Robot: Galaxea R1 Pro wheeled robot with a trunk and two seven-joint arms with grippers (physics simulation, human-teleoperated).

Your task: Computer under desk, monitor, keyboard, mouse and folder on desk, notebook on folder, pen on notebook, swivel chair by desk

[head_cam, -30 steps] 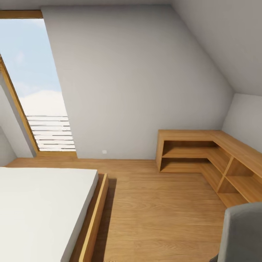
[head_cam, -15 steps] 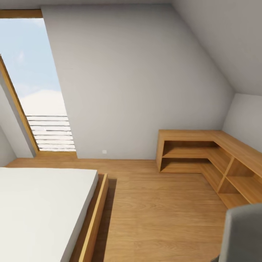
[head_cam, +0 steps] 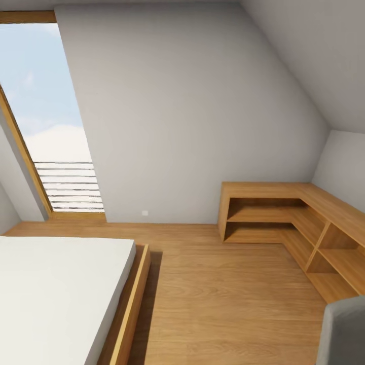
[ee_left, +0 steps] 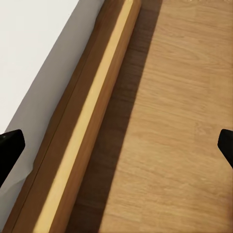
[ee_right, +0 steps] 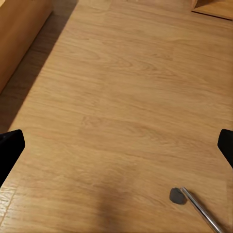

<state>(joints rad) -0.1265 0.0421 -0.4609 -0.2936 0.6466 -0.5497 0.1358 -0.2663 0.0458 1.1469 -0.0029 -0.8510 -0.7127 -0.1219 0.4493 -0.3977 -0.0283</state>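
The robot stands in an attic bedroom, looking across bare wooden floor (head_cam: 223, 299) toward an L-shaped shelf unit (head_cam: 284, 218) in the far corner. A bed (head_cam: 56, 289) with a white mattress lies on its left side, under a tall slanted window (head_cam: 50, 126). At the lower right edge a grey upholstered shape, most likely the swivel chair (head_cam: 342, 332), pokes into sight. Whether the folder lies on its seat cannot be told from here.

The left gripper (ee_left: 116, 145) hangs over the bed's wooden side rail (ee_left: 82, 131), jaws spread wide with nothing between them; the rail runs beneath the jaws, floor toward one fingertip and mattress toward the other. The right gripper (ee_right: 116, 145) also has its jaws spread and empty, over open floor. Just beyond one fingertip lies a thin metallic rod with a small dark disc at its end, possibly part of the chair's base.

The chair should roll easily on this smooth floor, I'd judge, and may swivel if pushed off-centre; the backrest edge seems the steadiest place to take hold.
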